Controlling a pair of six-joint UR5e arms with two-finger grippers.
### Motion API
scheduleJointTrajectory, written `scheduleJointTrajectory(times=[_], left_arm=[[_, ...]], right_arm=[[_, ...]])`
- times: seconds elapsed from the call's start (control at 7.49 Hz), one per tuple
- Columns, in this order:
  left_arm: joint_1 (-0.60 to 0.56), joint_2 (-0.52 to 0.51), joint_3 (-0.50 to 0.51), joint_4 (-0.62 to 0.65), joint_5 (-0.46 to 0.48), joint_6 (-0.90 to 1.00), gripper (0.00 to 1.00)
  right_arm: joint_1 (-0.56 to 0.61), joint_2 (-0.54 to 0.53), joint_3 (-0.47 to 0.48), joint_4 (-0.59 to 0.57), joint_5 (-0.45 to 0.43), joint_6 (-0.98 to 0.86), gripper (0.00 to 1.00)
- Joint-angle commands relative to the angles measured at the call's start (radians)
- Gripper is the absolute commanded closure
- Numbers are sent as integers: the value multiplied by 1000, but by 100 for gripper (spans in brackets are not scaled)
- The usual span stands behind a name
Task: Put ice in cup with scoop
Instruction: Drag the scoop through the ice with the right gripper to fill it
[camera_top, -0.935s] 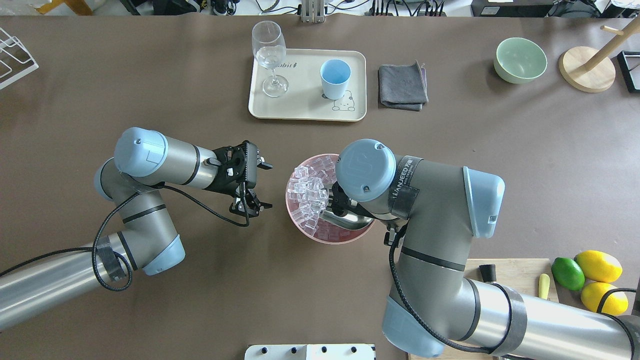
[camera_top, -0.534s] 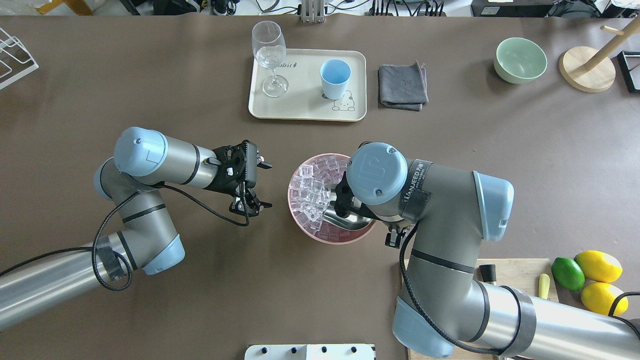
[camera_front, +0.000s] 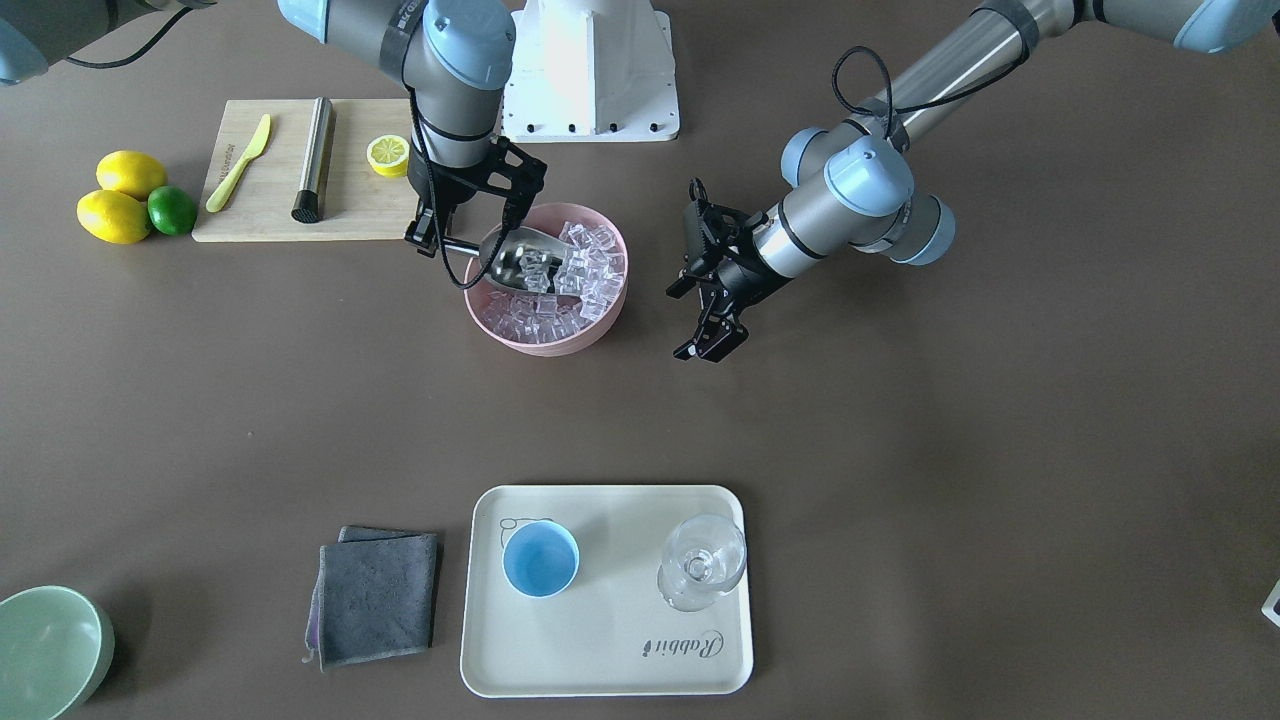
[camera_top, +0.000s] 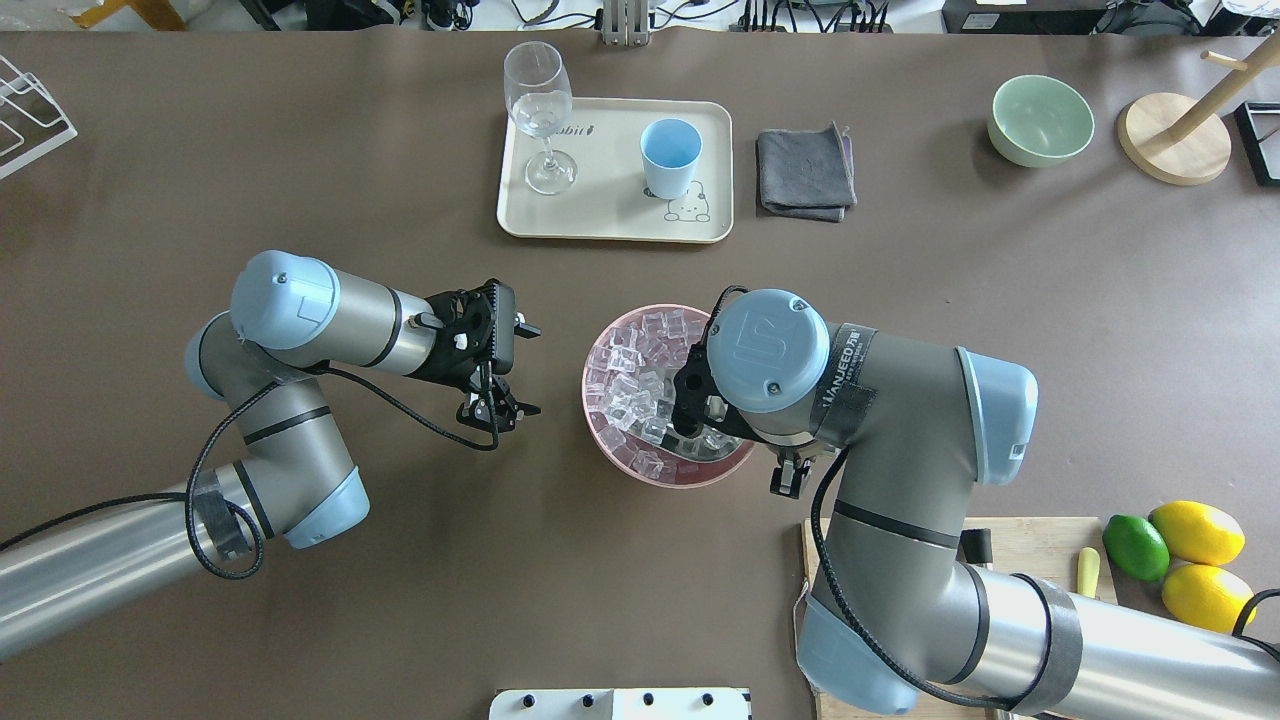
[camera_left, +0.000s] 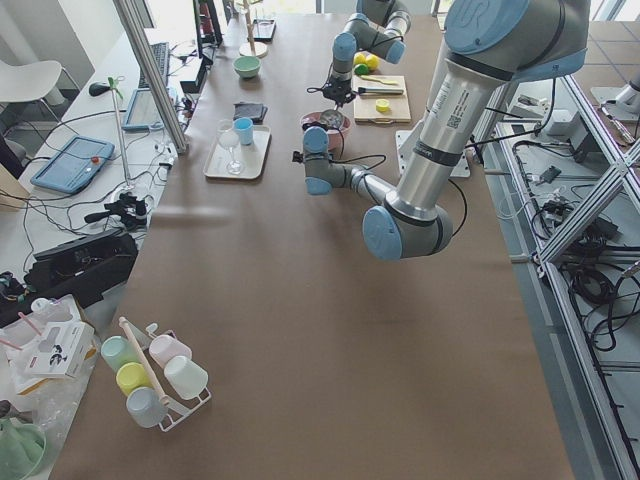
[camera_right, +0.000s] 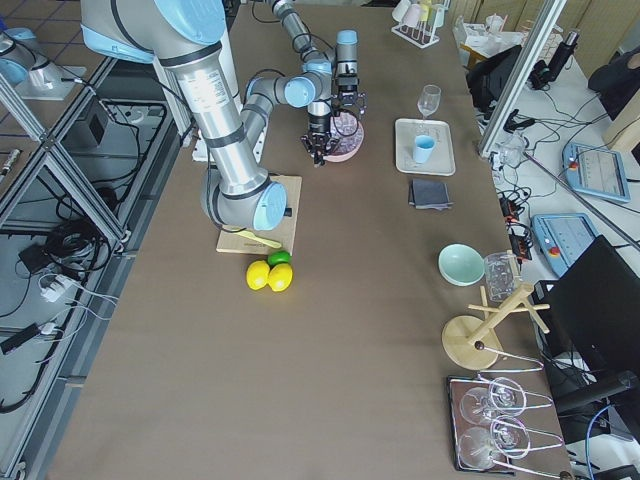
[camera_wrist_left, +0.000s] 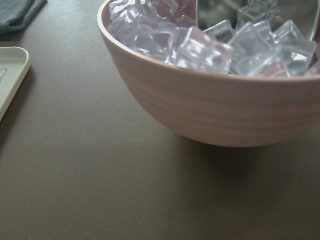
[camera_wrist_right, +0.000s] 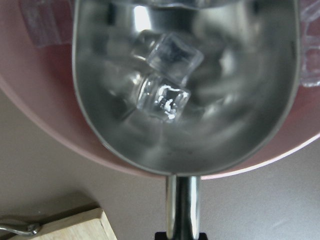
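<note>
Steel scoop (camera_wrist_right: 225, 100), rigid and mirror-smooth, sits tilted in the pink bowl (camera_wrist_left: 210, 110) with 2 glassy cubes of ice (camera_wrist_right: 162, 97) in its rounded trough. The right gripper (camera_front: 432, 238) is clamped on the thin rod handle, the sensible hold. I judge the cubes light, hard and slippery, apt to slide off the open mouth unless the trough tips back. The bowl, matte and faintly ridged, is heaped with more cubes. Beside it the left gripper (camera_top: 535, 369) hangs with jaws spread, empty. Farther off, the light-blue cup (camera_top: 670, 158) stands upright on a cream tray (camera_top: 610, 225) beside a stemmed wine glass (camera_top: 540, 110), well apart from the bowl.
</note>
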Motion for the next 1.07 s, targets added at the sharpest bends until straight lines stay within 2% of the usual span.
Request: scheduleJointTrajectory(times=[0.0, 0.67, 0.93], left_arm=[[-1, -6, -1, 20, 2, -3, 1], [2, -3, -1, 9, 30, -7, 1], [1, 1, -1, 9, 30, -7, 1]], right_arm=[[-1, -10, 0, 32, 26, -1, 100], [5, -3, 11, 22, 76, -3, 100], [7, 8, 46, -35, 86, -18, 100]])
